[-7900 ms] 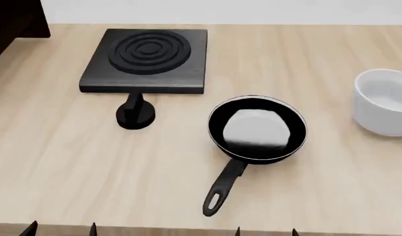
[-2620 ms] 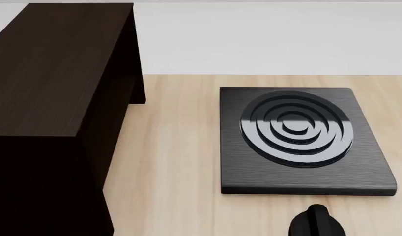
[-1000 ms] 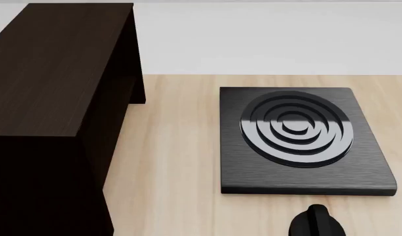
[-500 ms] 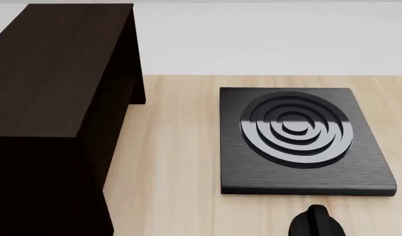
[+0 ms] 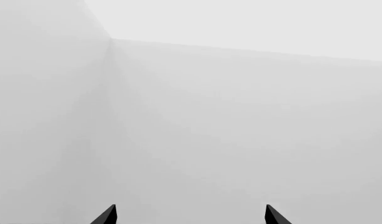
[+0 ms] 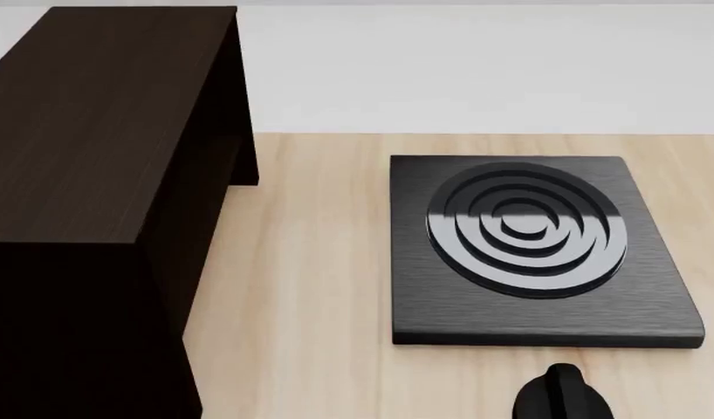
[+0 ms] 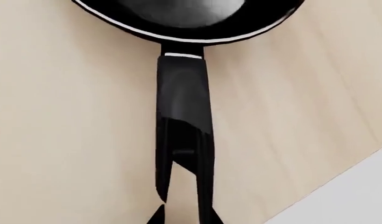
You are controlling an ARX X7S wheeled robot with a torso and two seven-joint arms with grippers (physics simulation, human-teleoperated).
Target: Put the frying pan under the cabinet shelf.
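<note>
The frying pan (image 7: pixel 185 18) shows only in the right wrist view, resting on the light wood table, its long black handle (image 7: pixel 181 93) running towards my right gripper (image 7: pixel 181 217). The jaws stand narrowed to the handle's width, one on each side of the handle's end, and look shut on it. The dark brown cabinet shelf (image 6: pixel 95 122) fills the left of the head view, and the pan is out of that view. My left gripper (image 5: pixel 189 217) is open and empty, facing a blank pale grey wall.
A square black plate with concentric rings (image 6: pixel 526 236) lies on the table (image 6: pixel 311 288) to the right of the cabinet. A small black knob-like object (image 6: pixel 561 397) stands in front of it. The table's edge (image 7: pixel 340 182) runs near the pan handle's end.
The head view has swung since 7.9 s ago from the pan and bowl to the cabinet and ringed plate. Over the last 2.6 s nothing in it has moved.
</note>
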